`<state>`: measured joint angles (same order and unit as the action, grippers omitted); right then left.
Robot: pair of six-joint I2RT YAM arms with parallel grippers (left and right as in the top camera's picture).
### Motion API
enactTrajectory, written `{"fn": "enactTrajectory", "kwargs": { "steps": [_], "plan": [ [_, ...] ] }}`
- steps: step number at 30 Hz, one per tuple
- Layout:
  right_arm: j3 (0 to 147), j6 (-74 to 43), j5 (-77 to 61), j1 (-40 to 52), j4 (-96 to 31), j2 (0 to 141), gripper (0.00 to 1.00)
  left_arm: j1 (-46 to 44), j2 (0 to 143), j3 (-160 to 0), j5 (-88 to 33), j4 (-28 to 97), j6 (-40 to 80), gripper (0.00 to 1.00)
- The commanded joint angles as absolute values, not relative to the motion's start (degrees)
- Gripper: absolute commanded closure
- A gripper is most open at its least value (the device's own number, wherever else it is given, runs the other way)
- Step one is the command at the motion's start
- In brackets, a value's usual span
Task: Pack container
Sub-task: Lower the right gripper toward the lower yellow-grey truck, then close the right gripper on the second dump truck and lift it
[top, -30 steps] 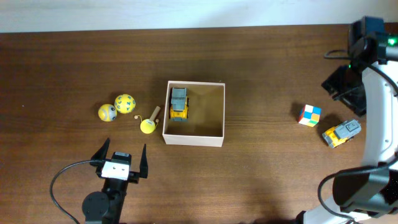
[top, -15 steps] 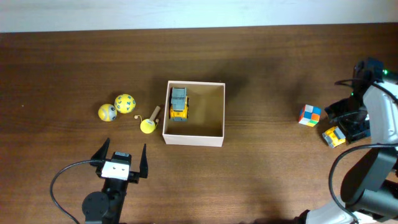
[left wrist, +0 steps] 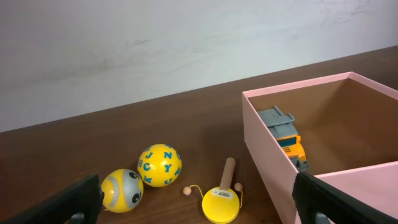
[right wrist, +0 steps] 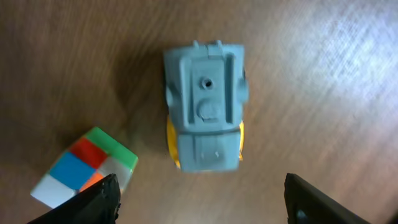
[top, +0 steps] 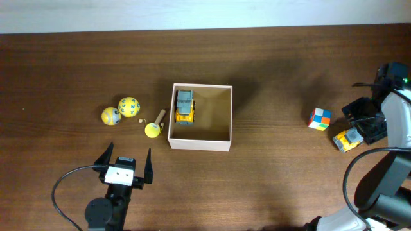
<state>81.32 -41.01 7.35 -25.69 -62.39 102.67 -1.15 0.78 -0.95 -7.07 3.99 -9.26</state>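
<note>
So we've got the container (top: 199,142) sitting around the middle of the tabletop (top: 270,186), with one grey-and-yellow toy truck (top: 184,106) inside it, up against the wall facing the left edge. Our right gripper (right wrist: 202,202) hangs over a second truck (right wrist: 205,118) near the right edge, jaws spread wide and not touching it, colour cube (right wrist: 84,168) just beside. Our left gripper (top: 129,153) sits by the near edge, toward the left corner, jaws spread too and holding nothing.

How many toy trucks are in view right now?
2. One truck lies in the container, near its left wall; the other truck sits on the table under the right gripper, beside the cube.
</note>
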Motion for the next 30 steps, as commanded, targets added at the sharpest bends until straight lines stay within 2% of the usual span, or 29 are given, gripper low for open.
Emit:
{"fn": "enactTrajectory", "kwargs": {
  "steps": [1,16,30],
  "plan": [
    [79.83,-39.38,7.05,-26.65,-60.99,101.62,0.21,-0.95,0.30,-0.51,-6.85,3.90,-9.98,0.01],
    [71.61,-39.46,6.76,-27.09,-50.94,101.62,0.21,-0.95,0.30,-0.51,-6.85,3.90,-9.98,0.01],
    [69.95,-40.07,6.85,-27.14,-46.39,101.73,0.21,-0.95,0.45,-0.51,-6.85,3.90,-9.98,0.01]
  ]
}}
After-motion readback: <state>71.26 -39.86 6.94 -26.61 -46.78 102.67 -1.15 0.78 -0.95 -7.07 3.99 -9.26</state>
